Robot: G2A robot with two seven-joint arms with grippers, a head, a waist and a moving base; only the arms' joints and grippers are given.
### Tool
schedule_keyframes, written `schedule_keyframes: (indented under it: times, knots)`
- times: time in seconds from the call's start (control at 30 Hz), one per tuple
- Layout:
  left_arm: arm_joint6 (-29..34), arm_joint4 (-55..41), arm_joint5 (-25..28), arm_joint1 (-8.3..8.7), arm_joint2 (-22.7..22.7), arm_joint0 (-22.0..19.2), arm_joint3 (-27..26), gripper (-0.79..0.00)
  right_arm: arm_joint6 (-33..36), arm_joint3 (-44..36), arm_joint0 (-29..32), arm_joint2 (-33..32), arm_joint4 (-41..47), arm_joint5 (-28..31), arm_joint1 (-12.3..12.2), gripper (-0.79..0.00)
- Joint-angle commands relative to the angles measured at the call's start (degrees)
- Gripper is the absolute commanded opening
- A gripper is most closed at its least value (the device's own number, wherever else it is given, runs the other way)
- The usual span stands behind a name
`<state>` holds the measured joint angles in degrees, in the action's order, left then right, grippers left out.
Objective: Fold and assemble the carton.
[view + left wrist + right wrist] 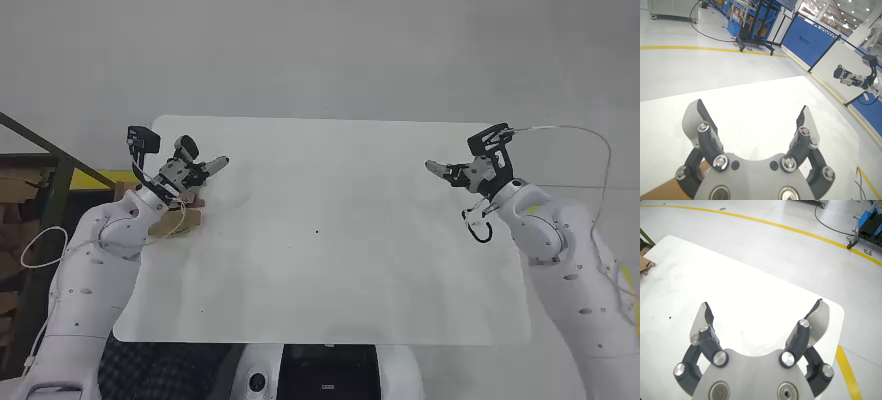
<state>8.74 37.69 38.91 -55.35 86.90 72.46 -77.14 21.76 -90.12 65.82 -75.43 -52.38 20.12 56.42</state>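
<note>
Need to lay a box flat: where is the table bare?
The white rectangular table is bare between left gripper and right gripper, middle through near edge. Crowded only at its left edge, where the left gripper hangs over brown flat cardboard.

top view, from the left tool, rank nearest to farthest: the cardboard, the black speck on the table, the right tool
From the left tool:
1. Cardboard, just beside that arm at the left edge of the table.
2. Black speck, near the table's middle.
3. Right tool, across the table on the right side.
</note>
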Motion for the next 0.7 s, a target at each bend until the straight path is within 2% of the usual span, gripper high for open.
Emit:
schedule_keyframes:
  times: [0.0,0.3,0.37,0.5,0.67]
  knots:
    - [0.0,0.0,0.0,0.0,0.0,0.0,0.0,0.0,0.0,0.0,0.0,0.0,0.0,0.0,0.0,0.0]
    - [-0.1,-0.2,-0.2,-0.02,0.0,0.0,0.0,0.0,0.0,0.0,0.0,0.0,0.0,0.0,0.0,0.0]
    - [0.5,-3.0,-0.5,-0.11,0.1,0.3,0.2,0.0,0.0,0.0,0.0,0.0,0.0,0.0,0.0,0.0]
    - [5.6,-12.3,-1.1,0.18,2.5,-0.5,3.0,0.0,0.0,0.0,0.0,0.0,0.0,0.0,0.0,0.0]
    - [15.2,-24.8,-1.0,1.07,6.9,-0.3,5.5,0.0,0.0,0.0,0.0,0.0,0.0,0.0,0.0,0.0]
